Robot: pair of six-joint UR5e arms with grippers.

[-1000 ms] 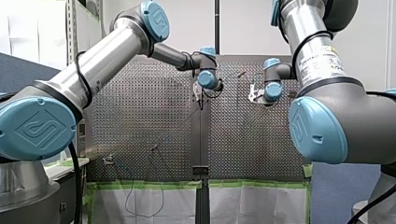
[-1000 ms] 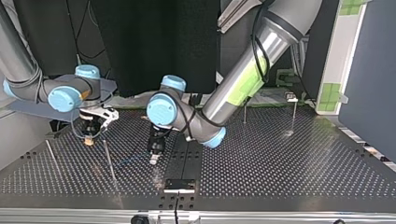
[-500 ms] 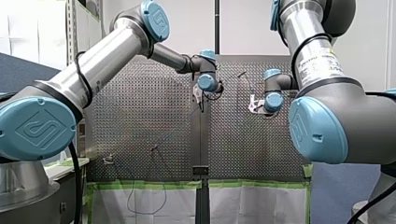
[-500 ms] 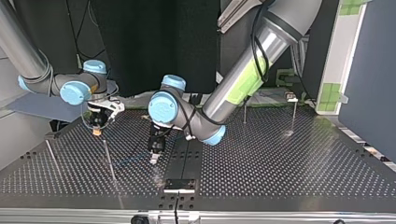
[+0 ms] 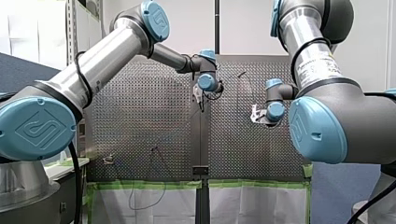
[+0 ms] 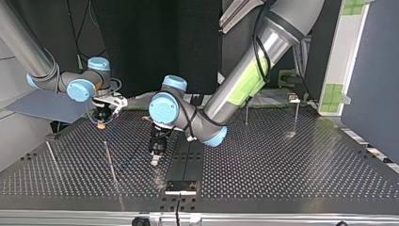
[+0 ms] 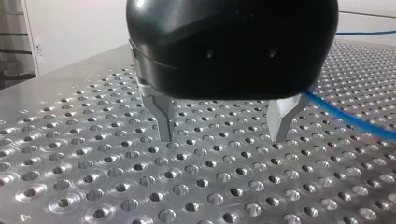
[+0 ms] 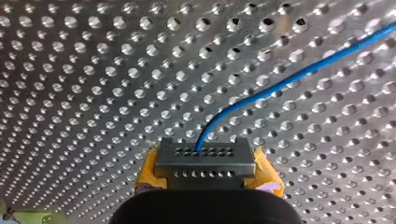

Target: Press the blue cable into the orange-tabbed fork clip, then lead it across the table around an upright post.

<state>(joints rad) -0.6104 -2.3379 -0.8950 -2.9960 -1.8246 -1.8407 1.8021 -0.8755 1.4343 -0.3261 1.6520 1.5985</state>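
Now R claw (image 8: 208, 169) on blue cable (image 8: 289, 77).

- Perforated table (image 6: 282, 165): fills the lower half of the top view, with an even grid of holes.
- Centre band (image 6: 188, 157): darker strip from mid-frame down to the lower edge.
- Black bracket (image 6: 181, 187): lower centre, at the foot of the band.
- Right post (image 6: 246, 114) and far-right post (image 6: 296, 113): thin, upright, upper right of the table.
- Left post (image 6: 109, 162) and far-left post (image 6: 51, 157): thin, lower left.
- Blue cable (image 6: 131, 161): lies on the surface between the left post and the band.
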